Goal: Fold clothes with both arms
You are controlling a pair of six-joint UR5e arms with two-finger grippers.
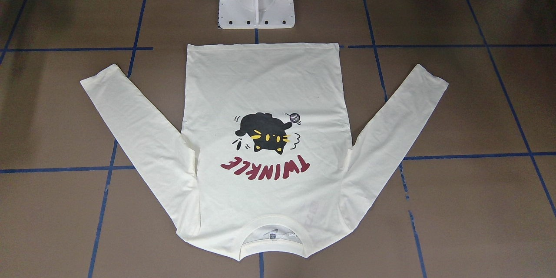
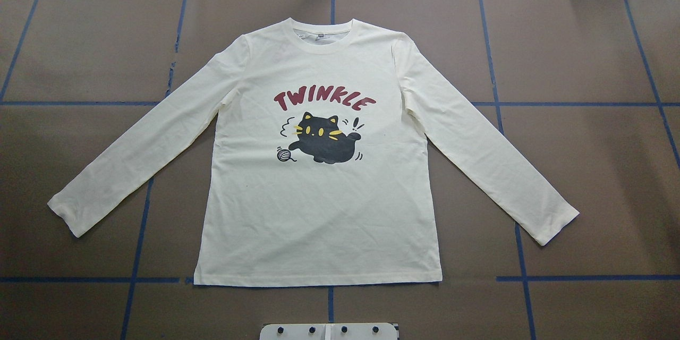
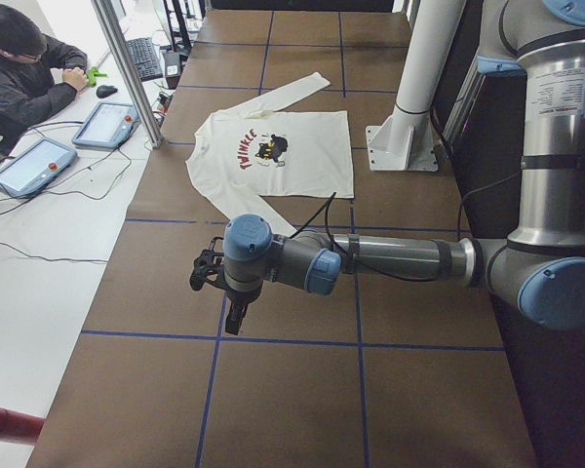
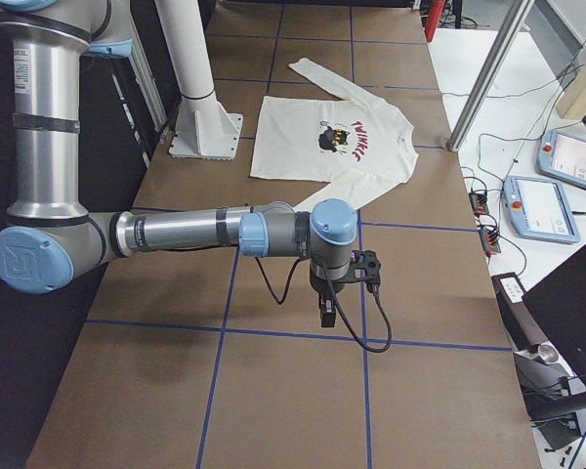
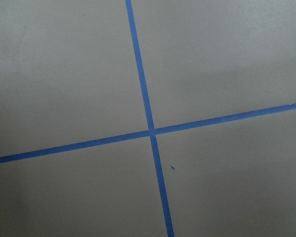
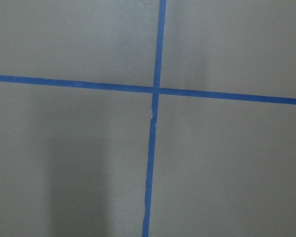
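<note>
The left arm (image 3: 400,258) reaches level over the table (image 2: 584,170). The left gripper (image 3: 233,320) points down above bare brown surface, well apart from the shirt (image 2: 319,212). At the opposite end, the right arm (image 4: 186,233) and right gripper (image 4: 326,313) are posed likewise. Finger spread cannot be told for either gripper (side views only). Each wrist camera shows only crossing blue tape lines (image 5: 148,129). Farther along, the shirt lies flat, print up, with its hem near the white pedestal (image 1: 256,4), collar away from it and sleeves spread. A person (image 3: 24,68) sits beyond.
</note>
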